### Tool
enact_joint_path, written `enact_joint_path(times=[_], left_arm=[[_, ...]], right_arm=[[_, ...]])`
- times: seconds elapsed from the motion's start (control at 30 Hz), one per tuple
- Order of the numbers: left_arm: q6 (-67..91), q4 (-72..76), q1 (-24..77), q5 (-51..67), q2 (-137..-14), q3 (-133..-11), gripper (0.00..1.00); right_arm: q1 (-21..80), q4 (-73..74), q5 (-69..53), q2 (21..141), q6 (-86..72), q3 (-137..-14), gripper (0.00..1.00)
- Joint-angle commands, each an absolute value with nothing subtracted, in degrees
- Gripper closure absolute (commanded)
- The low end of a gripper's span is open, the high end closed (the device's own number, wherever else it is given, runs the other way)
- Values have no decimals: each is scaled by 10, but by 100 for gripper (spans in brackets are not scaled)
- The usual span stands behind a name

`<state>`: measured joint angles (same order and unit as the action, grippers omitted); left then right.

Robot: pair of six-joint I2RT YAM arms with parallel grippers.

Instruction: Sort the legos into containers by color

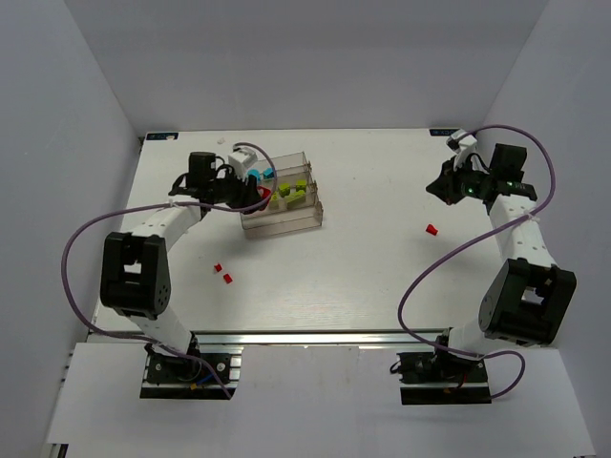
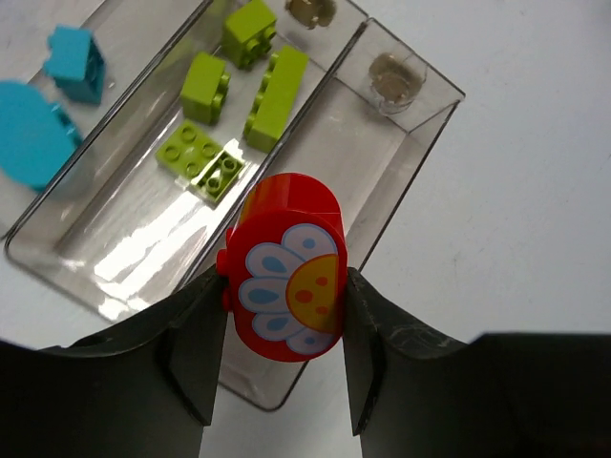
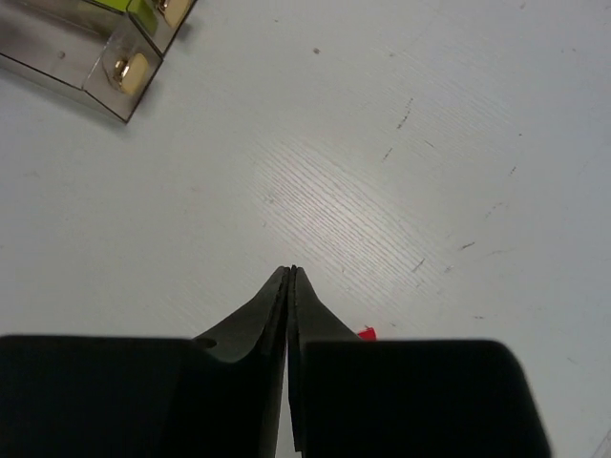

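Note:
The three clear joined containers [image 1: 286,221] stand at the back left. In the left wrist view the left trough holds cyan bricks [image 2: 74,63], the middle trough holds several lime-green bricks [image 2: 272,95], and the right trough [image 2: 393,153] shows no bricks. My left gripper [image 1: 256,194] [image 2: 284,286] is shut on a red rounded brick with a flower print [image 2: 286,277], held over the near end of the right trough. My right gripper [image 1: 445,188] [image 3: 290,273] is shut and empty above the table. A small red brick [image 1: 431,230] lies near it, peeking out beside the fingers [image 3: 368,333].
Two small red bricks [image 1: 218,267] [image 1: 227,278] lie on the white table left of centre, in front of the rack. A corner of the rack [image 3: 119,76] shows in the right wrist view. The table's back edge [image 1: 286,130] meets grey walls.

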<state>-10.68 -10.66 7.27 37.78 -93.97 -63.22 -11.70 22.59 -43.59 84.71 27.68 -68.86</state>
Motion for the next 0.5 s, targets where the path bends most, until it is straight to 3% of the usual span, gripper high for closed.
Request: enact_joint_path(times=[0.0, 0.03, 0.1, 0.13, 0.27, 0.33, 0.47], left_arm=[[-185, -128, 105, 394, -950, -668, 86], [-189, -132, 112, 372, -957, -678, 78], [-202, -158, 130, 354, -977, -690, 70], [-205, -166, 135, 337, -983, -700, 61], [-208, -168, 156, 283, -996, -703, 39], [-201, -169, 162, 270, -1001, -711, 37], [-182, -151, 162, 221, -1000, -729, 33]], right_arm=[[-126, 219, -432, 843, 315, -704, 91], [-127, 224, -435, 847, 312, -707, 83], [-130, 223, -436, 853, 308, -707, 79], [-134, 221, -435, 855, 306, -705, 75], [-144, 216, -433, 861, 303, -703, 65], [-147, 217, -432, 866, 301, -703, 50], [-155, 217, -433, 877, 293, -703, 47]])
